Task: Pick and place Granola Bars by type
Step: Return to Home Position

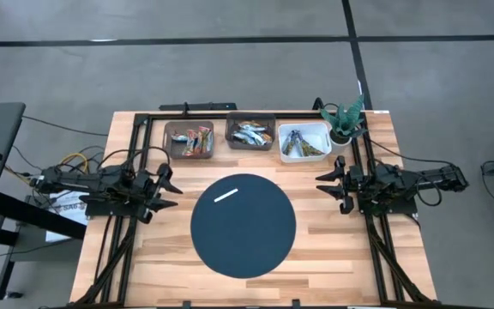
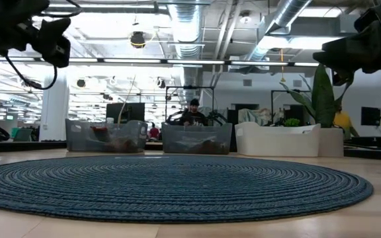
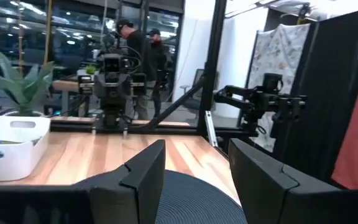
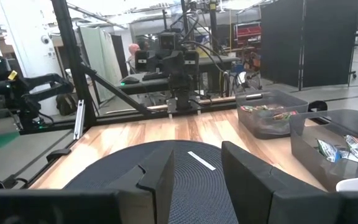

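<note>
The granola bars lie in three bins at the table's far edge. Red-orange bars (image 1: 189,140) fill the left grey bin, blue-white bars (image 1: 251,134) the middle grey bin, and green-brown bars (image 1: 303,143) the white bin. My left gripper (image 1: 168,187) hangs open over the table's left side, beside the round dark blue mat (image 1: 243,225). My right gripper (image 1: 327,186) hangs open at the mat's right side. Both point toward the mat and hold nothing. In the wrist views each gripper's fingers (image 3: 197,180) (image 4: 197,180) stand apart above the mat.
A thin white strip (image 1: 226,195) lies on the far left part of the mat, also seen in the right wrist view (image 4: 202,160). A potted plant (image 1: 346,120) stands at the far right corner beside the white bin. Black frame rails run along the table's left, right and far sides. People stand in the room beyond.
</note>
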### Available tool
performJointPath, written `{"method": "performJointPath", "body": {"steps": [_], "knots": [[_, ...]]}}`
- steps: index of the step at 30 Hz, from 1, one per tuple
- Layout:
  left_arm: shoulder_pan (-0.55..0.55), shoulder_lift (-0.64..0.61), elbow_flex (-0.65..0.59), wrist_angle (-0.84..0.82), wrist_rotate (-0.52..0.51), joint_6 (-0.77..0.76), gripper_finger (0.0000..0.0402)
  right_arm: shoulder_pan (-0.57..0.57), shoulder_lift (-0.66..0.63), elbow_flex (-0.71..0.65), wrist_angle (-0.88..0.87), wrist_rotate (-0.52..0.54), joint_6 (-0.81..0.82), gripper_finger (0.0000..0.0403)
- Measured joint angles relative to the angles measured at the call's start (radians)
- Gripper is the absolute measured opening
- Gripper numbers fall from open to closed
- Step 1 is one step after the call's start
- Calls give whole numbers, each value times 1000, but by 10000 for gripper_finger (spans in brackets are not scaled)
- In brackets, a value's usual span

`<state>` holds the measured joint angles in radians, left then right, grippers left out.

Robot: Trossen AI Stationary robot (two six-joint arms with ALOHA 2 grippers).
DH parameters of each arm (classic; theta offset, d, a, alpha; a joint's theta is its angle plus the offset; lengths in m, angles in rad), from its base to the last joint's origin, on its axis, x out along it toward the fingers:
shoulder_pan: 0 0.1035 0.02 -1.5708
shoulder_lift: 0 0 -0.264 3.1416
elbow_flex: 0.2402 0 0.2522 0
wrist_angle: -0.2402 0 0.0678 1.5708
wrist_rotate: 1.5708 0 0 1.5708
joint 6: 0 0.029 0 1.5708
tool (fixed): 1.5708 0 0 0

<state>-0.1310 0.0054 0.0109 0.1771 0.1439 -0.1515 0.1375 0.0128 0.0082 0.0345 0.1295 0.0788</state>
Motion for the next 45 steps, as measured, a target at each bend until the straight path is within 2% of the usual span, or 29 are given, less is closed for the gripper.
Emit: {"method": "performJointPath", "body": {"steps": [4, 8, 12, 18, 45], "knots": [[0, -1, 0, -42, 7, -5, 169, 0, 0, 0, -1, 0, 0, 124], [0, -1, 0, -122, 14, -119, 169, 0, 0, 0, -1, 0, 0, 124], [0, 14, 1, -129, -26, -172, 169, 0, 0, 0, -1, 0, 0, 124], [0, 14, 1, -137, -64, -157, 169, 0, 0, 0, -1, 0, 0, 124], [0, 14, 1, -141, -66, -166, 169, 0, 0, 0, 0, 0, 0, 124]]}}
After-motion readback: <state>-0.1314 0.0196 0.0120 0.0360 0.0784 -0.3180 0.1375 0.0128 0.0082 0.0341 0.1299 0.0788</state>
